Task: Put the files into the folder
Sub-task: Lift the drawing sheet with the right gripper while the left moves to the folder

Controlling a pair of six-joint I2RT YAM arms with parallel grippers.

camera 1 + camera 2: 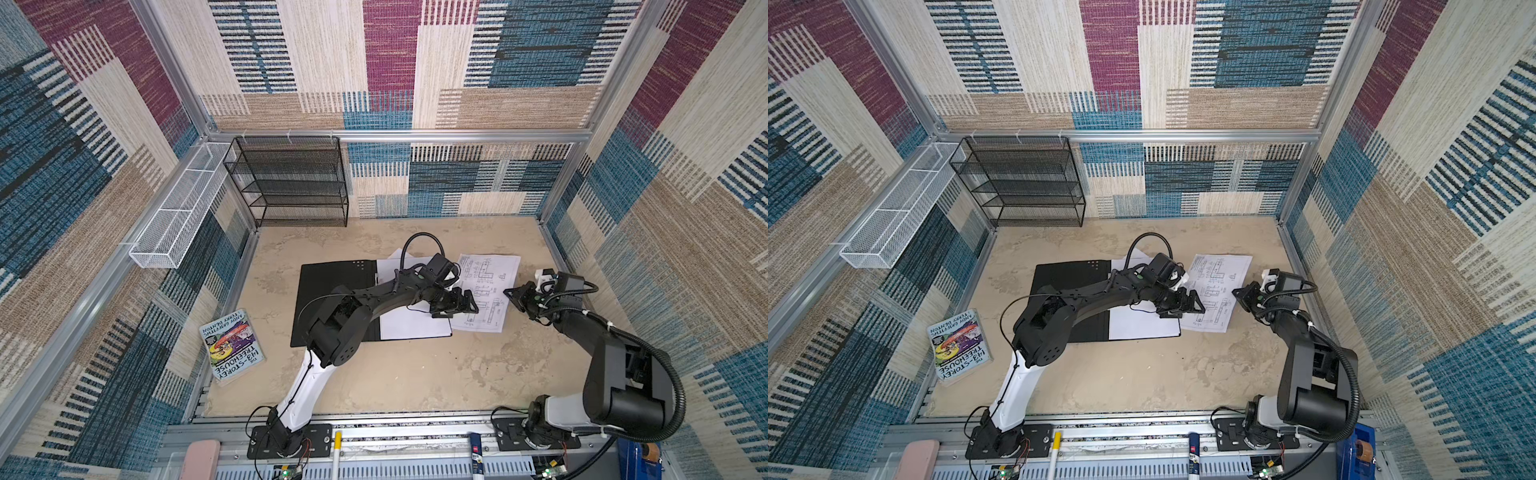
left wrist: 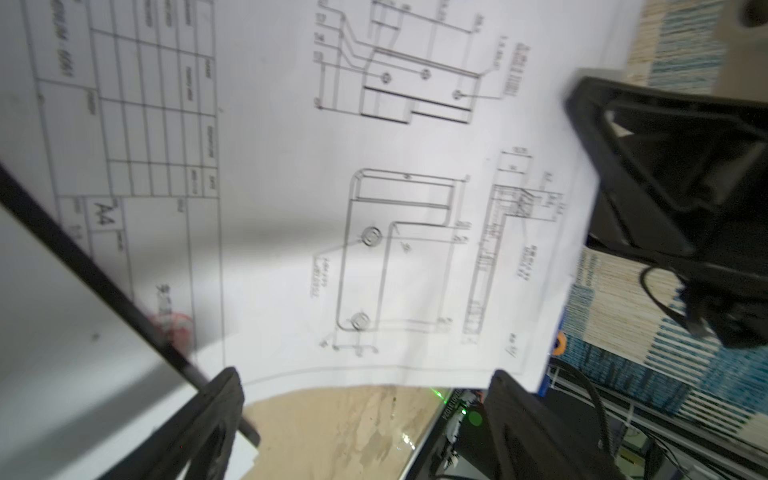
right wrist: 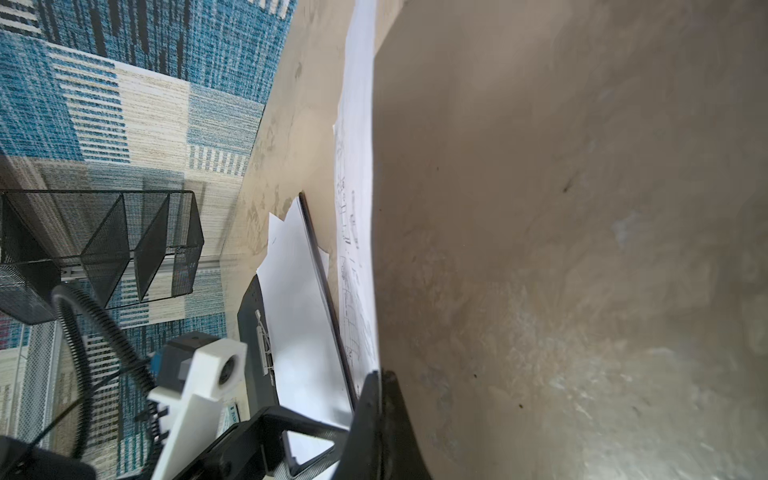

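Folder [image 1: 328, 278] [image 1: 1067, 274]: lies open and flat at the middle of the table [image 1: 374, 374], black inside facing up.
White sheets [image 1: 411, 324] [image 1: 1142, 324]: rest on the folder's right half; corners stick out past its far edge.
Drawing sheet [image 1: 486, 274] [image 1: 1217, 270] [image 2: 291, 166]: printed with line drawings, just right of the folder toward the table's right edge. Its left edge meets the folder's right edge, and the overlap cannot be made out.
Right gripper [image 1: 508, 292] [image 1: 1234, 291] [image 3: 378, 376]: jaws closed, pinching the drawing sheet's right edge.
Left gripper [image 1: 473, 302] [image 1: 1198, 302]: jaws spread wide, holding nothing, above the drawing sheet's left part.
Book [image 1: 232, 345]: near the table's left edge.
Black mesh rack [image 1: 291, 183]: at the far left corner.
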